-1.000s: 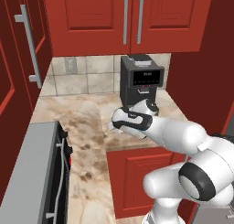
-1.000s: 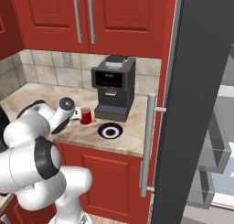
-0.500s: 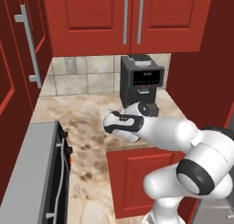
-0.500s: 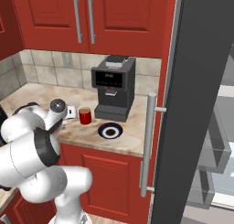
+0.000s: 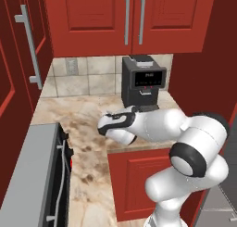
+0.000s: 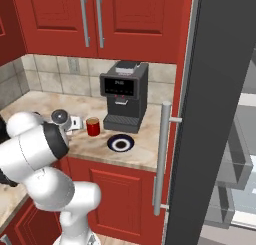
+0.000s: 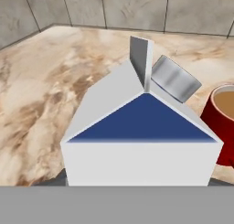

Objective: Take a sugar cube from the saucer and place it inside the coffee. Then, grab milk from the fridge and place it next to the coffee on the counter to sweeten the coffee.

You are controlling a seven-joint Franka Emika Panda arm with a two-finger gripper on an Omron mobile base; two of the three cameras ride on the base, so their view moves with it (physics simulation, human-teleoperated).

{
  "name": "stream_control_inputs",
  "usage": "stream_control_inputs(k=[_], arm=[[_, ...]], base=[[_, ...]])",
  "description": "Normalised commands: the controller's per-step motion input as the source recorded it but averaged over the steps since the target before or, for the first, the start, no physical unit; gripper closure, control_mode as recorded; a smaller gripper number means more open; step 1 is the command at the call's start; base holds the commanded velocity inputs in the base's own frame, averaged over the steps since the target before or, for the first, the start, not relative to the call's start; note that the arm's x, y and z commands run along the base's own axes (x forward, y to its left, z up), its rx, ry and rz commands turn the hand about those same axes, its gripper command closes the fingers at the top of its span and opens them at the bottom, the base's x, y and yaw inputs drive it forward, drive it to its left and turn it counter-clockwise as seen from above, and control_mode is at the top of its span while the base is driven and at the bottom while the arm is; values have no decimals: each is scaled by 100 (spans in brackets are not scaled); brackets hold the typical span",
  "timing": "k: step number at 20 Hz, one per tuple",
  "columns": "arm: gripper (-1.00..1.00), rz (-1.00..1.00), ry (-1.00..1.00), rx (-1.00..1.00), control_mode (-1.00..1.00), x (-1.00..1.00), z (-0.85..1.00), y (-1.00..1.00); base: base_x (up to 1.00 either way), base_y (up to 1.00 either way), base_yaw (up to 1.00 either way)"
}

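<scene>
Hand view puts the milk point(image 7: 139, 141) right up against the lens: white carton w/ a navy gable panel, a ridge fin on top and a silver round cap on the far slope. It stands upright on the counter point(image 7: 41, 95), beige-brown marble. The coffee point(image 7: 223, 122), a red cup w/ tan-brown liquid, sits just beside the carton at the pic's right edge, a thin gap between them as far as I can see. Grey tile backsplash point(image 7: 137, 8) runs behind.

Finger tips are lost behind the carton, so can't tell whether the gripper has hold of the milk or just sits close to it; jaws look set about carton-wide, no more certain than that.

Right base view: carton point(image 6: 75, 123) is hidden behind the arm, a small white part of the hand peeking past the wrist, immediately left of the red cup point(image 6: 92, 126). Saucer point(image 6: 120, 143), navy rim w/ white ring and dark centre, lies near the cup on its right, apart from it, in front of the black coffee machine point(image 6: 123, 95). Fridge point(image 6: 220, 114) fills the right side, dark door w/ long bar handle, shelves showing beyond it.

Left base view: the gripper point(image 5: 107, 125) is hidden under the white wrist, low over the counter left of the machine. Red cabinets above and below.
</scene>
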Motion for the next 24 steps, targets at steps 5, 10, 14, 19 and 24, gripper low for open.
stream_control_inputs(k=[5, 10, 14, 19, 24], arm=[[100, 0, -6, -2, -100, 11, -14, 0], [100, -1, -8, 0, -100, 24, -1, 0], [100, -1, -3, 0, -100, 24, -9, 0], [100, 0, -2, 0, -100, 12, -22, -22], [100, 0, -1, 0, -100, 1, -10, -33]], base=[[0, 0, 0], [0, 0, 0], [0, 0, 0], [0, 0, 0], [0, 0, 0]])
